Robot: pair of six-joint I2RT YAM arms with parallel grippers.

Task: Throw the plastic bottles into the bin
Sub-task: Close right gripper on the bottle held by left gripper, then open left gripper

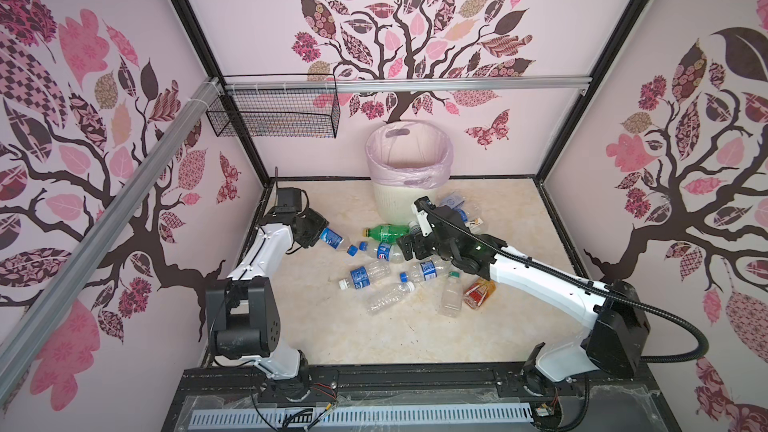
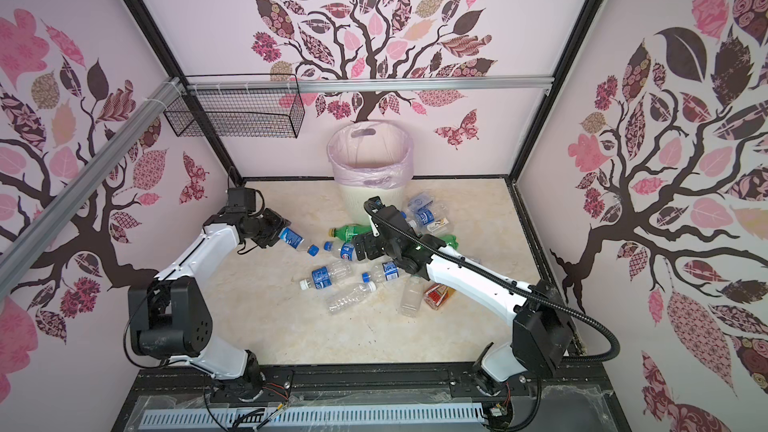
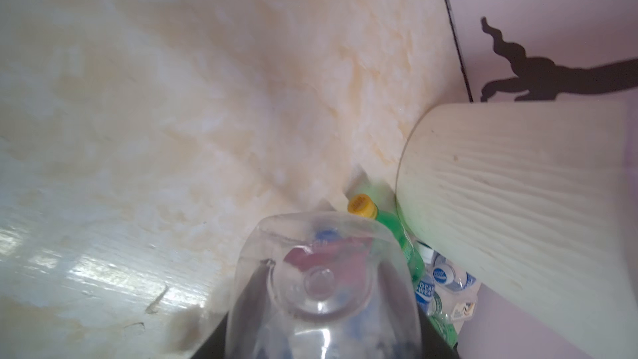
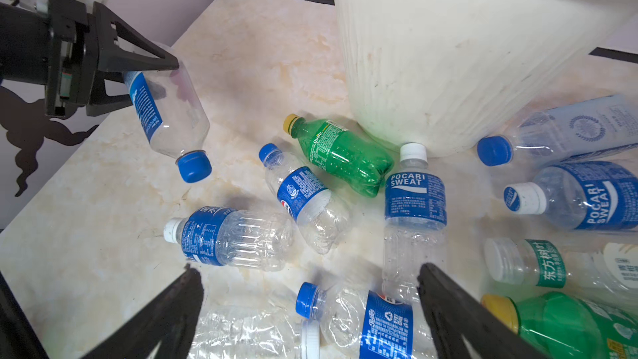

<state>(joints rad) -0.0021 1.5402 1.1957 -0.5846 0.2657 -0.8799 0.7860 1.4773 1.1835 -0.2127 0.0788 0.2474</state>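
My left gripper point(image 1: 322, 236) point(image 4: 138, 74) is shut on a clear plastic bottle point(image 1: 332, 238) point(image 4: 165, 112) with a blue label, which hangs tilted with its blue cap point(image 4: 193, 166) down, just over the floor. Its clear base point(image 3: 321, 288) shows at the bottom centre of the left wrist view. My right gripper point(image 1: 409, 249) point(image 4: 309, 272) stands open above the pile, over a blue-capped bottle point(image 4: 362, 319). Several more bottles lie around it, including a green one point(image 1: 384, 232) point(image 4: 341, 157) and an orange-red labelled one point(image 1: 478, 292). Behind them the cream ribbed bin point(image 1: 395, 201) point(image 2: 357, 201) point(image 4: 448, 46) stands with its pink bag.
A black wire mesh basket point(image 1: 274, 114) hangs on the back wall, left of the bin. More bottles point(image 4: 580, 198) are crowded against the bin's right side. Patterned walls close the marble floor point(image 1: 415, 338) on three sides, and a black rail runs along the front.
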